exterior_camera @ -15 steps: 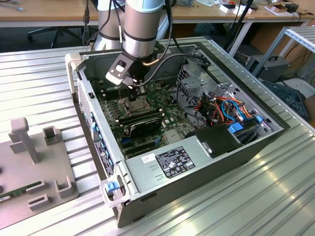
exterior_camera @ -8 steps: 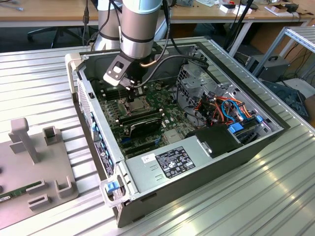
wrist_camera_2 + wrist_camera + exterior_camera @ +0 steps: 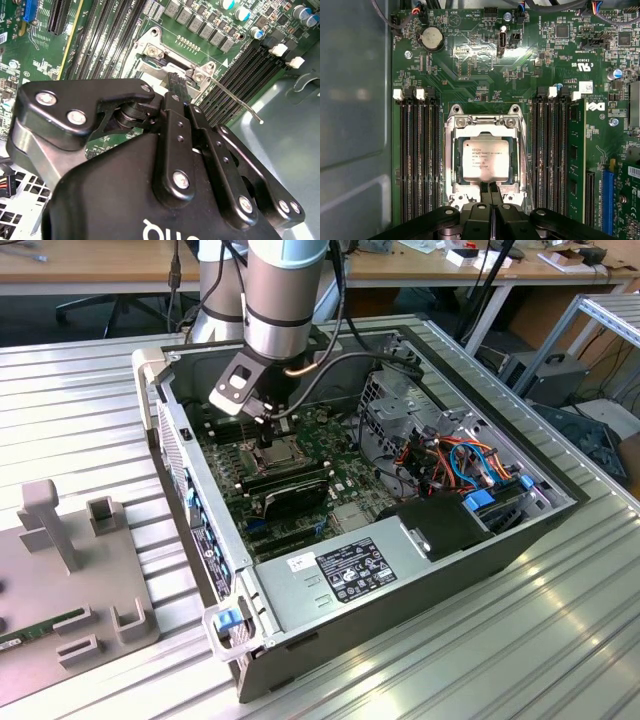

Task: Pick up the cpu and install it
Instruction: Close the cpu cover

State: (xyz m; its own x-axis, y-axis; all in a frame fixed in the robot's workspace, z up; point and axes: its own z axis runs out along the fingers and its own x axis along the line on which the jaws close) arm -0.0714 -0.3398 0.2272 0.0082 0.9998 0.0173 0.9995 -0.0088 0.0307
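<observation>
The cpu (image 3: 486,159), a flat square chip with a silver-grey face, lies level inside the socket's metal frame (image 3: 451,165) on the green motherboard. My gripper (image 3: 490,187) hangs just over the chip's edge, with its two black fingers pressed together and nothing between them. In the second wrist view the shut gripper (image 3: 175,79) points down at the socket, and a thin metal lever (image 3: 235,98) sticks out from the frame. In the exterior view the gripper (image 3: 267,438) reaches down into the open computer case (image 3: 215,540), over the middle of the board.
Black memory slots (image 3: 419,160) flank the socket on both sides, and one holds a green memory stick (image 3: 576,160). A power supply (image 3: 350,570) and a bundle of coloured cables (image 3: 450,460) fill the case's near and right parts. A grey fixture (image 3: 70,570) stands at the exterior view's left.
</observation>
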